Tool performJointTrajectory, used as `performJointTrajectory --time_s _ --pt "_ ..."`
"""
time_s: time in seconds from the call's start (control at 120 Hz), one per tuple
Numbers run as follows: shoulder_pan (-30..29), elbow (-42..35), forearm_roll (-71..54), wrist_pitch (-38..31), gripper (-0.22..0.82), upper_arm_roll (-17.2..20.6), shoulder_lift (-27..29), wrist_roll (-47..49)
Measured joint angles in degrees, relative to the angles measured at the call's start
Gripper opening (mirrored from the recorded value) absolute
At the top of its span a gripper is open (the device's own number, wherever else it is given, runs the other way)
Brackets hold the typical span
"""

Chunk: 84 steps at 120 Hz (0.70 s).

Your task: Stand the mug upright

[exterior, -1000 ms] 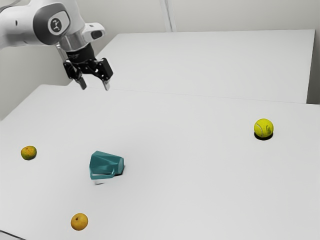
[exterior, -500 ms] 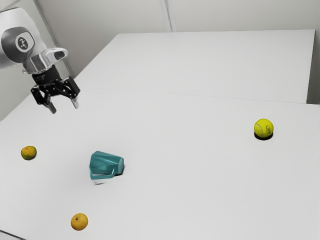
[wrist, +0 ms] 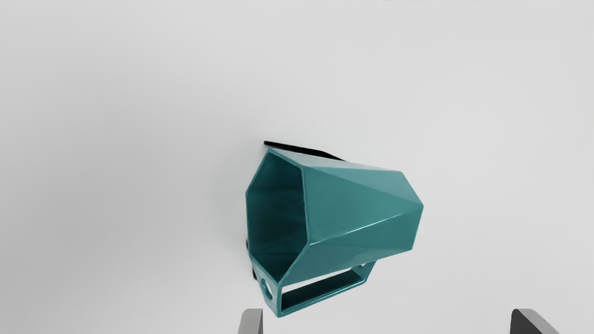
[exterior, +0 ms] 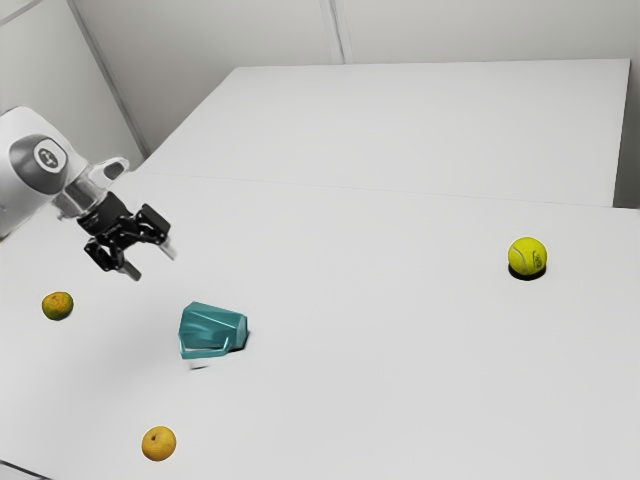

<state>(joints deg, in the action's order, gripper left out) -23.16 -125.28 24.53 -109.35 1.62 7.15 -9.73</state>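
Mug [exterior: 210,328] toppled, mottled fruit [exterior: 58,306], orange fruit [exterior: 159,444], ball [exterior: 527,256]

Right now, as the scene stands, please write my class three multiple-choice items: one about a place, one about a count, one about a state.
1. In the exterior view, where is the tennis ball?
A) left of the mug
B) right of the mug
C) inside the mug

2. How many small round fruits are there?
A) two
B) four
C) five

3. How does the mug rest?
A) upright
B) upside down
C) on its side

Key:
1: B, the ball sits toward the exterior view's right.
2: A, a yellow-orange one and a greener one.
3: C, its wall lies along the table.
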Motion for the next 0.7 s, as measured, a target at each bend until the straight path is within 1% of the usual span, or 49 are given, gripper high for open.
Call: performJointTrajectory --time_s 0.217,0.392,0.7 --pt "-1.02 -4.76 7.81 -5.32 0.58 -0.04 -0.64 -6.23" --pt "-1.07 -6.76 11.12 -7.72 0.58 -0.08 -1.83 -10.36" --pt "-1.77 -9.22 18.32 -11.13 0.58 -0.13 -5.82 -17.28"
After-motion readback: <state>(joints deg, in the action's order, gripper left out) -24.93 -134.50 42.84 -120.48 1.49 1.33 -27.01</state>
